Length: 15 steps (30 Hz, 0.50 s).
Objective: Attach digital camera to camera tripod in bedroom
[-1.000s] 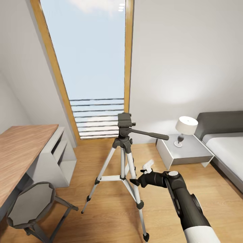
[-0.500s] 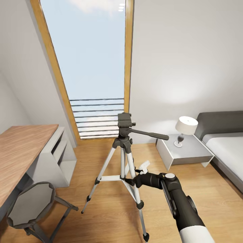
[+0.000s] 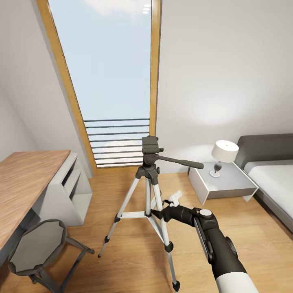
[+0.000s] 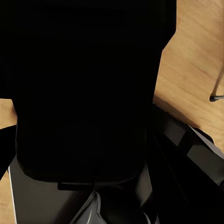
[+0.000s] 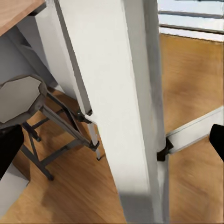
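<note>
Head view puts the camera tripod (image 3: 149, 191) on the wood floor before the window (image 3: 110, 81), its top plate bare, so mounting is undone. My right gripper (image 3: 159, 213) sits against a leg, jaws spread around it in the right wrist view. I cannot place the digital camera; left claw unreadable.

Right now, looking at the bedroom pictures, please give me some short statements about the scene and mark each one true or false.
1. The camera tripod stands upright on the wood floor. True.
2. A camera is mounted on the tripod head. False: the head is bare.
3. The right gripper is at the tripod's legs. True.
4. The lamp stands on the desk. False: it stands on the nightstand.
5. The stool is by the desk. True.
</note>
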Available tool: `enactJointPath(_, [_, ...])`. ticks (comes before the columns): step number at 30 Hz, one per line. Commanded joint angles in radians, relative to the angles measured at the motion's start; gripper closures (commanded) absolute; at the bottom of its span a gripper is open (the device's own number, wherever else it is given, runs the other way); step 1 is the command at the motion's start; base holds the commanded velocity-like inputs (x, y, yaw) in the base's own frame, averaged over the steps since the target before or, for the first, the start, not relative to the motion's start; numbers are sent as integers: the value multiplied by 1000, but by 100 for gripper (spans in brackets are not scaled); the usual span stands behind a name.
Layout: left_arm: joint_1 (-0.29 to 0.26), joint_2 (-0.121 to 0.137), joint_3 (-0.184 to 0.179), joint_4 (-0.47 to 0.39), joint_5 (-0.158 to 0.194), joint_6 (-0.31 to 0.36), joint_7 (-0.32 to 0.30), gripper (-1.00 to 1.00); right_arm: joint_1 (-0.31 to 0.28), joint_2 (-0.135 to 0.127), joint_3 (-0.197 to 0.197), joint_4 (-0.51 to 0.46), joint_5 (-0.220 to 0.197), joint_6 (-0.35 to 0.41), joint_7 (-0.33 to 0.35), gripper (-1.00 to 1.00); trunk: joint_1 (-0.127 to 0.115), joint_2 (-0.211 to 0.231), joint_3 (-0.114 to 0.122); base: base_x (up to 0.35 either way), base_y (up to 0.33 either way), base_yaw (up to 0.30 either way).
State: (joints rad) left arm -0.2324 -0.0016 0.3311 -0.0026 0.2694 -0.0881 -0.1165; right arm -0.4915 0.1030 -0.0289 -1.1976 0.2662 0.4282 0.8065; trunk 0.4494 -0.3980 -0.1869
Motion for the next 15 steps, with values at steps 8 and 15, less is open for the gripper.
enactJointPath(8, [-1,0,0,1,8,-2,-5,100,-1,4,-1,0,2,-18,-61,-100,1,-2,-2,0,0,0])
enactJointPath(15, [-1,0,0,1,8,-2,-5,100,0,19,2,53,3,-20,-70,-100,1,-2,-2,0,0,0])
